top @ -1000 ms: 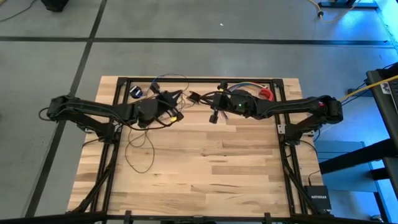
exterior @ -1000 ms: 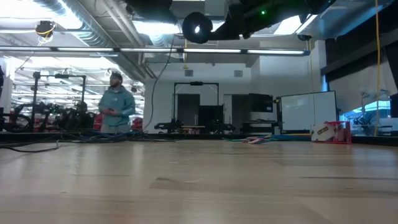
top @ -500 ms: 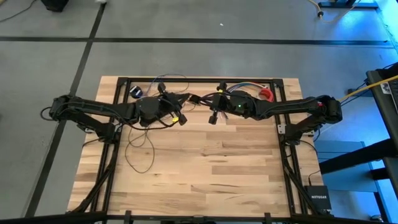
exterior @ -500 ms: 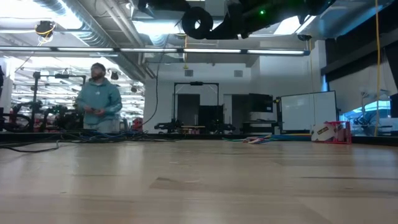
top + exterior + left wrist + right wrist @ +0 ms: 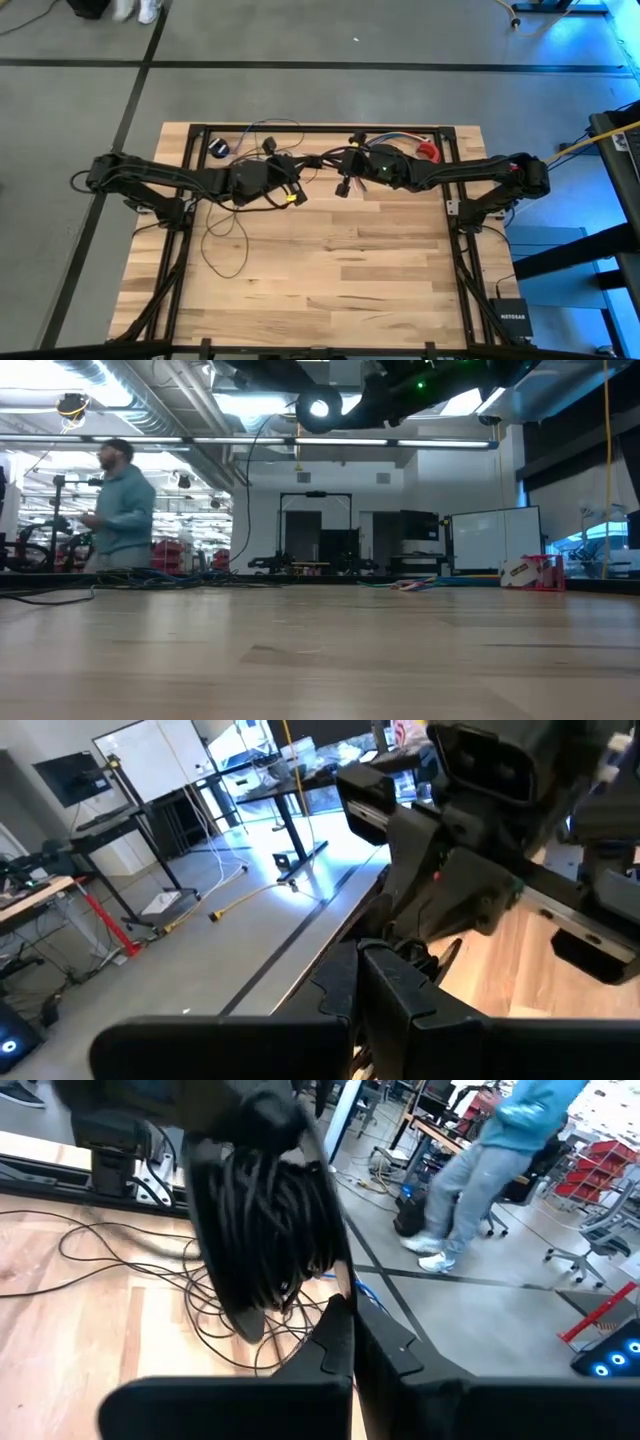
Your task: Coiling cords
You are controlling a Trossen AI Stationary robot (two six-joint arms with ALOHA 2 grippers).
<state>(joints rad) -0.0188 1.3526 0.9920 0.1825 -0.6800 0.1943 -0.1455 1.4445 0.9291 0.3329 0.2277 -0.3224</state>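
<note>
Since a second ago, the left gripper [image 5: 290, 192] has been carried a little toward the right arm along the far part of the tabletop [image 5: 330, 270], so the two grippers are now close together, while the person in the teal top [image 5: 118, 505] has walked further toward the left edge of the low view. The fingers [image 5: 400, 995] of the left gripper are closed; whether anything is pinched between them cannot be told. The fingers [image 5: 340, 1340] of the right gripper [image 5: 345, 183] are closed as well, and what they hold cannot be made out either. In the right wrist view a thick coiled bundle of thin dark brown-black cord [image 5: 265, 1230] is seen hanging just in front of the right fingers, under the dark body of the left arm. More of the same cord is spread in loose loops on the light wooden tabletop below it, and in the high view a long loop trails toward the near left part of the tabletop. A small black round puck [image 5: 219, 147] lies near the far left corner.
</note>
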